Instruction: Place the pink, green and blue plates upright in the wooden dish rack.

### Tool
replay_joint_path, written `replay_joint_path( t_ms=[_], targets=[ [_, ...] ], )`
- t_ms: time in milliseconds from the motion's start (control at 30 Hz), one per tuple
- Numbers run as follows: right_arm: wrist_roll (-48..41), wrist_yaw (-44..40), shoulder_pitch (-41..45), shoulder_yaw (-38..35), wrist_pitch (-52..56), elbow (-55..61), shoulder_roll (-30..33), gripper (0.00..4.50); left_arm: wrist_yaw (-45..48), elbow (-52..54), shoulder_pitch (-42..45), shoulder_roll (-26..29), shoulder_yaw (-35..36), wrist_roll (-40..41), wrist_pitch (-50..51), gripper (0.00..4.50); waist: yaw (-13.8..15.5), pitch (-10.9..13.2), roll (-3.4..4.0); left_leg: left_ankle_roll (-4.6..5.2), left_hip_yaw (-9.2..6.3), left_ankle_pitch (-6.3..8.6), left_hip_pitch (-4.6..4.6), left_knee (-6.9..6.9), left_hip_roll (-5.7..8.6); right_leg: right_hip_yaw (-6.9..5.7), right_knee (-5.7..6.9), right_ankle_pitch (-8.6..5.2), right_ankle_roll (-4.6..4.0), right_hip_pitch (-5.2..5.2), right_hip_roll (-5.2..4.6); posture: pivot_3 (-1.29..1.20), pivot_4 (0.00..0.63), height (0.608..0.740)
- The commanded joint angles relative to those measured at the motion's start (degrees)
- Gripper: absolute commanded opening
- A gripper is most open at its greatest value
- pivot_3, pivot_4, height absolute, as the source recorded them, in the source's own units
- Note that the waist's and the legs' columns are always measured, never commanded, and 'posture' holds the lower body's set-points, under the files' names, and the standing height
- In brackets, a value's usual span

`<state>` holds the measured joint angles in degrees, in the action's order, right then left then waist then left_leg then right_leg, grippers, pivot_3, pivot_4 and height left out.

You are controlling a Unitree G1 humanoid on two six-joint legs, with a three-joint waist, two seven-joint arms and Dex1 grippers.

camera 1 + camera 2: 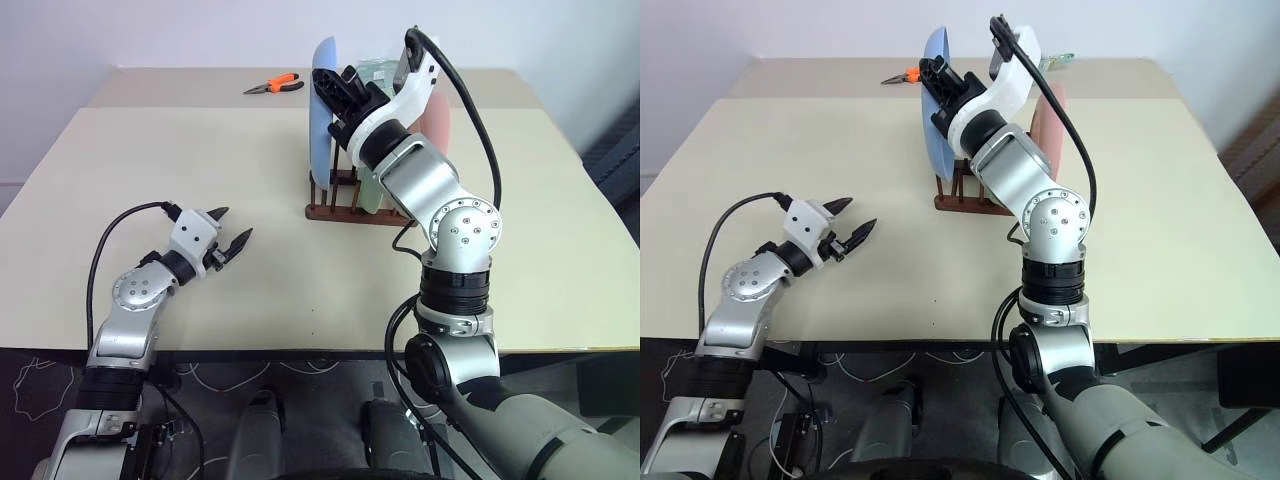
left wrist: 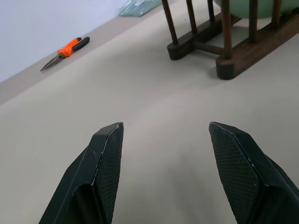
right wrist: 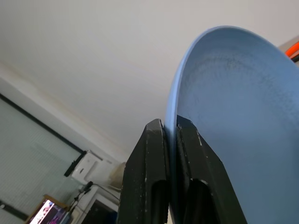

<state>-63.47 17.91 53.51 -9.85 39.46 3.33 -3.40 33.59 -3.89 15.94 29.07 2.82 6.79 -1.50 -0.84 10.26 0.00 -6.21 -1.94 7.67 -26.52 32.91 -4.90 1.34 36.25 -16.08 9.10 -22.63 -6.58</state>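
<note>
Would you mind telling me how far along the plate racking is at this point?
Mostly done, it seems. The pink plate and green plate already stand upright in the rack. In hand: the right gripper is shut on the rim of the blue plate, which is upright at the rack's left end. Left: releasing it. The left gripper is open above the table.

green plate [image 1: 372, 190] mostly behind right arm, pink plate [image 1: 438, 125] half hidden, wooden dish rack [image 2: 224, 46] partly hidden by right arm
</note>
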Motion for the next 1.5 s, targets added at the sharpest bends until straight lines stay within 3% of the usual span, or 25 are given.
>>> replay_joint_path(
  t_ms=[33,233,367,567,700,867,967,1100,1233,1500],
  targets=[
    [1.4,-2.2,2.7,-1.1,-1.2,-1.8,0.1,0.04,0.1,2.8,0.6,-0.8,-1.1,0.0,0.4,2.99,0.0,0.0,0.0,0.0,0.0,0.0,0.0,0.0,0.0,0.0,0.0,0.0,0.0,0.0,0.0,0.0,0.15,0.74],
    [4.2,-4.1,5.5,-3.2,-2.0,-9.4,0.5,0.04,1.2,4.1,0.4,-1.9,-2.7,0.6,1.2,2.99,-0.1,0.0,0.0,0.0,0.01,0.0,0.0,-0.01,0.0,0.0,0.0,0.0,0.0,-0.02,0.0,0.0,0.15,0.74],
    [6.8,-6.7,7.0,-3.3,-2.0,-11.8,1.1,1.52,2.0,5.4,-0.2,-2.5,-3.3,1.1,2.0,2.99,-0.1,0.0,0.0,0.0,0.01,0.0,-0.01,-0.01,0.0,0.0,0.0,0.0,0.0,-0.03,0.0,0.0,0.15,0.74],
    [14.6,-12.9,7.7,0.4,-3.2,-10.0,4.6,4.45,2.1,7.3,-1.0,-3.3,-4.2,0.8,3.4,2.99,0.0,0.0,0.01,0.0,0.01,0.0,-0.02,-0.02,0.0,0.0,-0.01,0.0,0.0,-0.04,0.0,0.0,0.15,0.74],
    [20.0,-19.9,6.9,3.4,-4.5,-2.4,11.2,4.45,2.1,8.1,-1.1,-3.7,-4.3,0.7,4.1,2.99,0.2,0.0,0.01,0.0,0.01,0.0,-0.1,-0.01,0.0,0.01,-0.03,-0.01,-0.02,-0.09,0.0,0.0,0.15,0.74],
    [20.9,-28.4,0.7,0.4,-1.9,8.3,24.8,4.45,2.1,9.0,-1.6,-4.0,-4.6,0.4,4.8,2.99,0.4,0.0,-0.01,-0.01,0.01,0.01,-0.11,-0.01,0.01,0.0,-0.13,-0.02,-0.02,-0.06,0.0,0.0,0.15,0.74],
    [18.5,-37.5,-10.3,-6.1,0.4,14.4,36.9,4.45,2.0,9.1,-2.0,-3.9,-4.3,0.2,4.8,2.99,1.2,0.0,-0.05,-0.01,0.01,0.01,-0.11,0.0,0.01,0.0,-0.22,-0.11,-0.19,0.02,-0.01,0.0,0.15,0.74],
    [22.0,-46.3,-29.9,-17.2,-0.7,12.3,49.2,4.45,2.1,7.6,-1.7,-2.9,-3.1,0.2,4.4,2.99,1.7,0.0,-0.06,-0.01,0.07,0.02,-0.09,0.03,0.02,0.04,-0.26,-0.13,-0.23,0.03,-0.02,0.0,0.15,0.74],
    [28.8,-52.1,-45.2,-18.7,-6.7,9.5,52.2,4.45,2.8,5.1,-1.4,-1.4,-1.7,0.6,3.7,2.99,0.9,0.0,-0.01,-0.01,0.12,0.02,0.06,0.05,0.01,0.09,-0.27,-0.13,-0.23,0.09,-0.03,0.0,0.15,0.74],
    [37.0,-59.3,-49.1,-10.8,-16.6,4.7,51.1,4.45,3.5,5.2,-2.6,-0.4,-1.4,1.3,5.0,2.99,-0.2,0.0,0.01,-0.01,0.1,0.01,0.14,0.15,0.02,0.16,-0.22,-0.09,-0.26,0.11,-0.03,0.0,0.15,0.74]
  ],
)
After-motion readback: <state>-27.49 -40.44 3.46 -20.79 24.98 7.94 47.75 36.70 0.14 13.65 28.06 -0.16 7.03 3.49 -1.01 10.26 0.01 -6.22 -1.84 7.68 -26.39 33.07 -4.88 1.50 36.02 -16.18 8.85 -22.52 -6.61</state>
